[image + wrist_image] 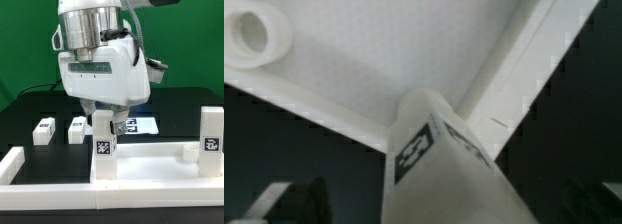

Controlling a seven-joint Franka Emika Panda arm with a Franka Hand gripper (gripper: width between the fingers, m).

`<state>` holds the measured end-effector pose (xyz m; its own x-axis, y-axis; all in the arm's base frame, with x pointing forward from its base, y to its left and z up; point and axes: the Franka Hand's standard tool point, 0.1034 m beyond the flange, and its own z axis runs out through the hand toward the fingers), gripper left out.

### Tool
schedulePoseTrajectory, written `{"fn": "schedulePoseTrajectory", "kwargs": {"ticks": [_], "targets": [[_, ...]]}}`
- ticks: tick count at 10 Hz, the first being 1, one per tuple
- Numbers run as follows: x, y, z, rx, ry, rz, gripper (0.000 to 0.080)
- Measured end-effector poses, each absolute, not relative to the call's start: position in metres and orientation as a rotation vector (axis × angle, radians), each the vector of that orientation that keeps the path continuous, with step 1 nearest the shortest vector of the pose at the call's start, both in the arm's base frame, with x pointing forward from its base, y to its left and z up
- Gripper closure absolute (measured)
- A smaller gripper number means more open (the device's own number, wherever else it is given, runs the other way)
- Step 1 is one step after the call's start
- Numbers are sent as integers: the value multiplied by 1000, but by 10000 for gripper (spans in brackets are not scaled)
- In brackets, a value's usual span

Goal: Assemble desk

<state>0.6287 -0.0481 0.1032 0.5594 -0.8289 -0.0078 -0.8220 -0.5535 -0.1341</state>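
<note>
The white desk tabletop (150, 160) lies at the front, rim up. One tagged leg (210, 137) stands upright at its corner on the exterior view's right. Another tagged leg (103, 142) stands upright at the corner on the exterior view's left. My gripper (105, 122) is straight above this leg, with its fingers down around the leg's top. In the wrist view the leg (446, 160) runs between my dark fingers (292, 203), with a gap on each side, so my gripper (446, 208) is open. The panel (384, 60) shows a round hole (251, 35).
Two loose white leg blocks (42, 131) (77, 129) lie on the black table behind the tabletop. The marker board (142, 125) lies behind my gripper. A white angled rail (12, 165) runs along the front on the exterior view's left.
</note>
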Motion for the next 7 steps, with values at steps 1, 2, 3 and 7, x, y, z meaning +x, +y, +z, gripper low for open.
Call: {"fn": "schedulePoseTrajectory", "kwargs": {"ticks": [1, 2, 3, 7], "targets": [[629, -48, 103, -2726, 1301, -93, 150], [629, -48, 103, -2784, 1182, -101, 150], [631, -44, 103, -2964, 779, -129, 150], [631, -44, 101, -2967, 766, -130, 335]]}}
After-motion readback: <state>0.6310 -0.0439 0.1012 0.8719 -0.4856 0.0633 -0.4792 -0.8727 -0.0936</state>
